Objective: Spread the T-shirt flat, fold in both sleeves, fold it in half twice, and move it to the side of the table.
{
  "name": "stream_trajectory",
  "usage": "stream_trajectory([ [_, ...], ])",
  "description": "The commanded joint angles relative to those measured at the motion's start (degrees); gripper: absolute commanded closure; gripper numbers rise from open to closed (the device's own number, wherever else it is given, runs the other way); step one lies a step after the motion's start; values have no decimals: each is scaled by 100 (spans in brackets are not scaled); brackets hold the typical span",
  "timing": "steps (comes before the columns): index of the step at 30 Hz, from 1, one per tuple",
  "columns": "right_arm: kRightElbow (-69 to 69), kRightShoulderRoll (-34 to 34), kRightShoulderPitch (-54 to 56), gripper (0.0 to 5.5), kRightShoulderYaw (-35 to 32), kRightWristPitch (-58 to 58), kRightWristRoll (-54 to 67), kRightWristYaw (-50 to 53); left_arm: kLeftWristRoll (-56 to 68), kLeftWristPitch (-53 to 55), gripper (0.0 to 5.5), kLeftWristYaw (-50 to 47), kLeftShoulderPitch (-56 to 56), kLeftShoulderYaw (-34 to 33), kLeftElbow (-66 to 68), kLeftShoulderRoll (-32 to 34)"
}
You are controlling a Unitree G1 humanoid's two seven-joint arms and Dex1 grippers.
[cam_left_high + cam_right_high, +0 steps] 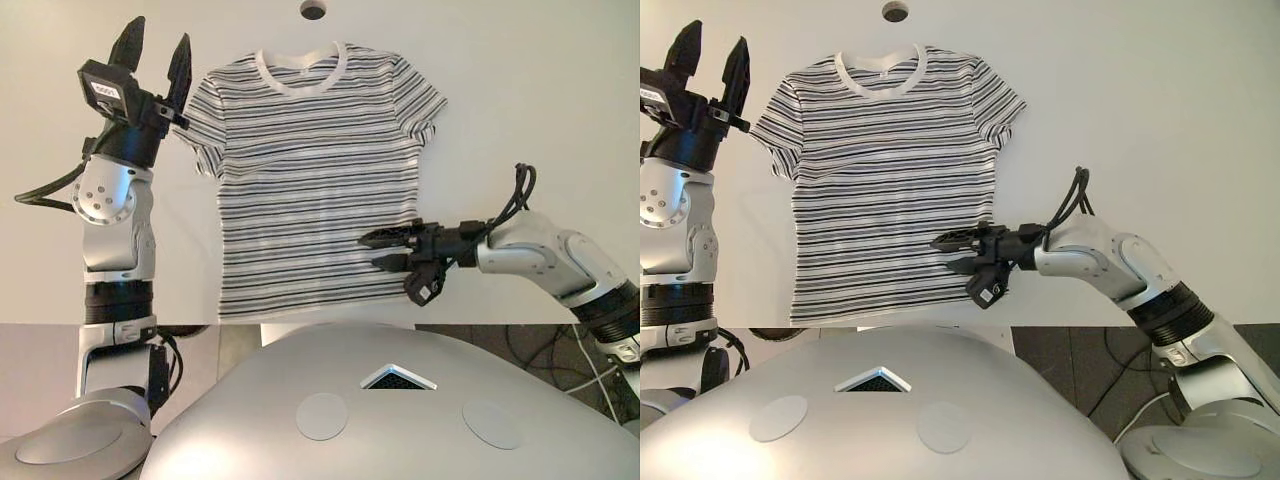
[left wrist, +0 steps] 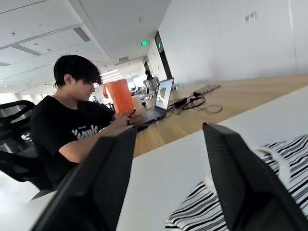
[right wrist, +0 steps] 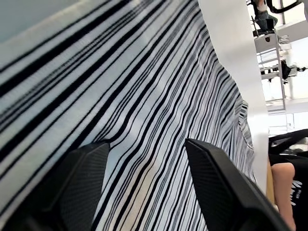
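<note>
Left end effector [image 1: 157,35] stands raised beside the T-shirt's [image 1: 300,170] sleeve, fingers spread wide and empty. On the robot's right, the right end effector [image 1: 372,251] lies low over the shirt's lower part, fingers parted around nothing. Striped in black, grey and white with a white collar, the T-shirt lies flat mid-worktop [image 1: 540,120], both sleeves out.

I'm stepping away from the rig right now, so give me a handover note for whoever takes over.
Left claw: open, raised beside the T-shirt's sleeve on the robot's left.
Right claw: open, over the shirt's lower right part, near the hem; contact unclear.
Done: T-shirt lies spread flat on the table, sleeves out.
Left: fold both sleeves in, fold in half twice, move it to the table's side.
</note>
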State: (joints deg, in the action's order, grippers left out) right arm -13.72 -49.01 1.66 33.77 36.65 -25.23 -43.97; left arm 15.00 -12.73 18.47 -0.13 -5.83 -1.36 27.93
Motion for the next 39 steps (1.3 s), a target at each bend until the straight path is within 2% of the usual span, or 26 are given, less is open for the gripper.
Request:
stream_trajectory([
  [1, -237, 31, -162, 254, -72, -363, 26, -227, -215, 399, 295, -37, -164, -161, 247, 87],
  [4, -365, 98, -63, 254, -758, -575, 176, 211, 497, 1389, 295, 104, -1, -580, 162, 59],
  [8, -508, 619, 158, 254, -3276, -1337, 1762, 1623, 2041, 3556, 295, 443, 647, -1446, -211, 382],
  [11, -552, 977, 166, 254, -4474, -1871, 2942, 2185, 2480, 4637, 295, 485, 717, -1500, -93, 413],
  [13, -586, 1102, 140, 254, -4822, -2043, 3301, 2321, 2533, 5020, 295, 489, 587, -1387, 108, 314],
  [17, -656, 1184, 71, 254, -4954, -2137, 3377, 2276, 2361, 5307, 295, 522, 404, -1207, 556, 151],
  [26, -730, 1236, -184, 254, -4851, -2023, 3301, 2029, 1813, 5003, 295, 573, 0, -849, 1494, -143],
  [38, -783, 1247, -338, 254, -4836, -1886, 3177, 1811, 1819, 5024, 295, 364, -613, -1031, 2364, -517],
  [39, -778, 1255, -345, 258, -4823, -1876, 3158, 1799, 1819, 5014, 315, 366, -640, -1046, 2391, -548],
])
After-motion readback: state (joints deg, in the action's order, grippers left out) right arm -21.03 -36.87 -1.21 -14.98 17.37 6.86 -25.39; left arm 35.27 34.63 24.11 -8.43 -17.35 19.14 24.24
